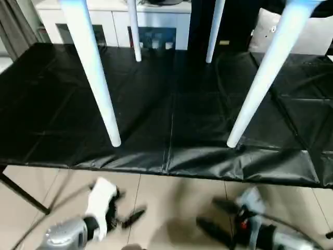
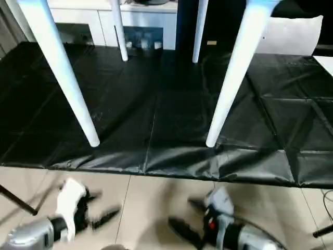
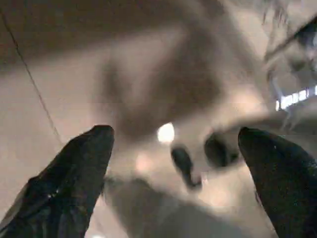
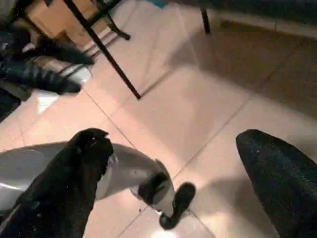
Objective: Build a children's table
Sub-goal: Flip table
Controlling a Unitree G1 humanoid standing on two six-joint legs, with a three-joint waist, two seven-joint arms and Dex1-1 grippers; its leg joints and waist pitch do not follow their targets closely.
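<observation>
Table legs (image 1: pixel 99 88) upright, wrist views floor (image 4: pixel 198 104)

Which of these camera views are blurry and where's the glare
Left eye view: legs sharp on the glossy black worktable, which shows sheen along its creased front edge; left gripper and right gripper smeared. Left wrist view: blurred throughout, a bright glare spot on the floor. Right wrist view: fairly sharp.
</observation>
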